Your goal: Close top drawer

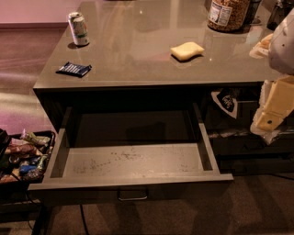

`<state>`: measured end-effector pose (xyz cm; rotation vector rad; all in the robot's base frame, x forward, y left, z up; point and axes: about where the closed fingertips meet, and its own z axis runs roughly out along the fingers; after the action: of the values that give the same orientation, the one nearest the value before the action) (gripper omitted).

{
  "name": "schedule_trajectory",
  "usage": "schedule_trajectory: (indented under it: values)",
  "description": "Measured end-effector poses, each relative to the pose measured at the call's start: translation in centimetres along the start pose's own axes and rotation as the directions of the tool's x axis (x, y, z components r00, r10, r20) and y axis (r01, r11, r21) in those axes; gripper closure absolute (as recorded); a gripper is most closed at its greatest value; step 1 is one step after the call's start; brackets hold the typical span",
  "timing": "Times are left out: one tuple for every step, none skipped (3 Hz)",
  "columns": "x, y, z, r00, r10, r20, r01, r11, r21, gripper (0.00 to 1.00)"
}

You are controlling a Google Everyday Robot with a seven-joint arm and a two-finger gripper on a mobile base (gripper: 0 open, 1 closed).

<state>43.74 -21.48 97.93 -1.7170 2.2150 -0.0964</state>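
On grey counter (138, 69): upright soda can (79, 29) at back left; dark blue packet (74, 69) flat near left front edge, well apart from can; yellow sponge (187, 51) right of centre; labelled jar (228, 13) at back right, top cut off. Under counter at right: black-and-white cloth (226, 102) sticking out of neighbouring drawer (248, 137). Lower left: black tray (49, 136) of assorted wrapped packets (20, 156). At right edge: claw (274, 108), before that neighbouring drawer.

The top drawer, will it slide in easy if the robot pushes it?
The top drawer probably slides easily: nothing shows inside but a scuffed floor, so it is likely light. Its flat front looks stiff, so a push near the handle should move it straight, not twist it. The gripper is at the right edge, away from the drawer.
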Motion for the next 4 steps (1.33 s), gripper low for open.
schedule_trajectory:
  values:
    - [0.0,0.0,0.0,1.000,0.000,0.000,0.000,1.0000,0.000,0.00]
    - [0.0,0.2,-0.1,0.999,-0.013,0.041,0.011,0.9981,0.061,0.00]
    - [0.8,4.1,-0.4,0.992,-0.036,0.125,0.018,0.9894,0.144,0.00]
    - [0.9,5.8,1.1,0.977,-0.038,0.210,-0.007,0.9776,0.211,0.00]
